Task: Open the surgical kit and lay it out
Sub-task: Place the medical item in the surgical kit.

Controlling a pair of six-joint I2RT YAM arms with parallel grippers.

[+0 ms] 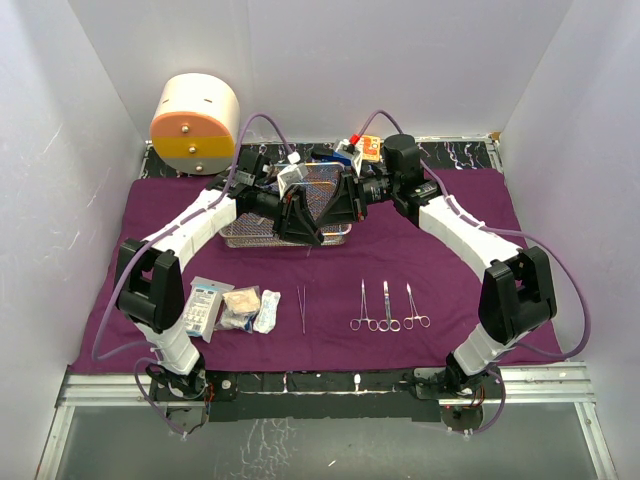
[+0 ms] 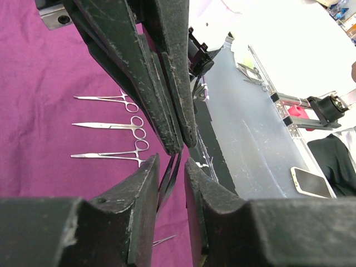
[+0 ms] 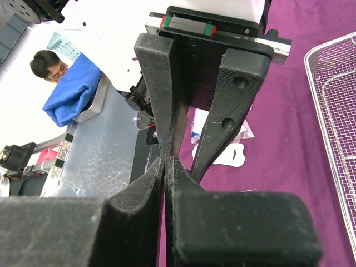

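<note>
Left hand: the left gripper (image 2: pixel 171 162) holds its fingers (image 2: pixel 142 206) a little apart, with a narrow gap between them and nothing clamped.
Right hand: the right gripper (image 3: pixel 167 162) is pressed together at the tips and pinches a thin dark strip (image 2: pixel 168 181), too shadowed to name.
Meeting: the two grippers stand tip to tip. The left one's fingers sit on either side of the right one's tips, and the strip reaches into the left gripper's gap.
Tray: the wire-mesh tray (image 1: pixel 250 238) lies directly beneath both grippers. What is inside it is hidden by them.
Cloth: the purple cloth wrap (image 1: pixel 450 290) is spread flat under the tray and under both hands.
Forceps: two forceps (image 1: pixel 385 310) and a pair of scissors lie side by side on the cloth, well apart from the right gripper on the side of its arm's base.
Tweezers: the tweezers (image 1: pixel 301 308) lie alone on the cloth, straight back from the left gripper toward the bases.
Gauze and packets: the gauze and packets (image 1: pixel 235 308) sit in a row just beside the tweezers, on the left arm's side.
Drum: a cream-and-orange drum (image 1: pixel 195 125) stands beyond the left gripper, off the cloth.
</note>
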